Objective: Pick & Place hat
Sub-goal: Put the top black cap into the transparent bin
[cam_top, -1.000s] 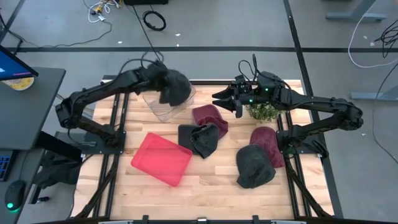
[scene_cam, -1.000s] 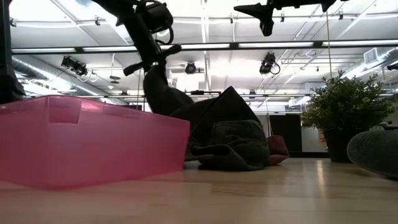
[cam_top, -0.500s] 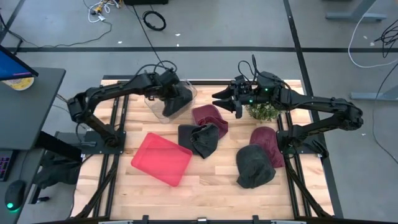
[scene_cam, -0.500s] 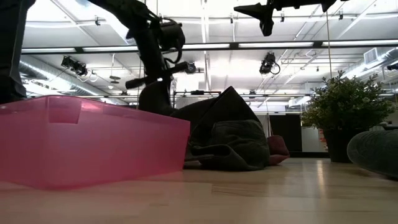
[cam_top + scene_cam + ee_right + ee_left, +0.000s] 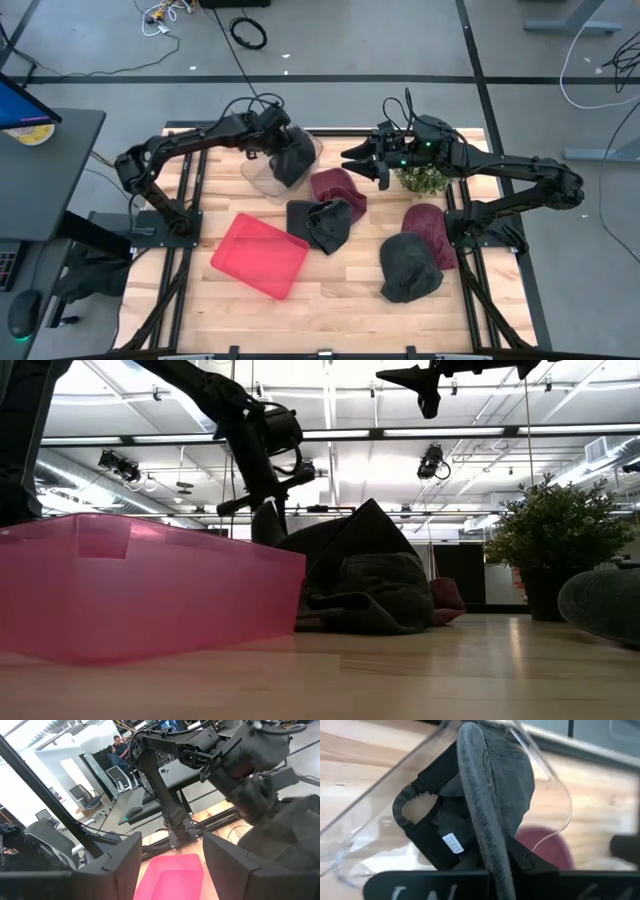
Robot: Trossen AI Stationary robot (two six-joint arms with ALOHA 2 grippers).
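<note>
Lower the left hand (image 5: 283,150), clamped on the grey hat (image 5: 294,155), fully inside the clear bin (image 5: 258,175) before releasing, right hand (image 5: 362,160) parked apart above the desk (image 5: 350,290).

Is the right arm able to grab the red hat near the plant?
Probably yes. The right gripper is held part open, well above and beside the red hat, and nothing covers that hat on top.

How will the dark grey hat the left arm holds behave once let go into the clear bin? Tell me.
The dark grey hat hangs limp from the left gripper, so it will probably slump and fold. Likely light: the clear bin shouldn't tip. Its stiffer brim may catch the rim.
</note>
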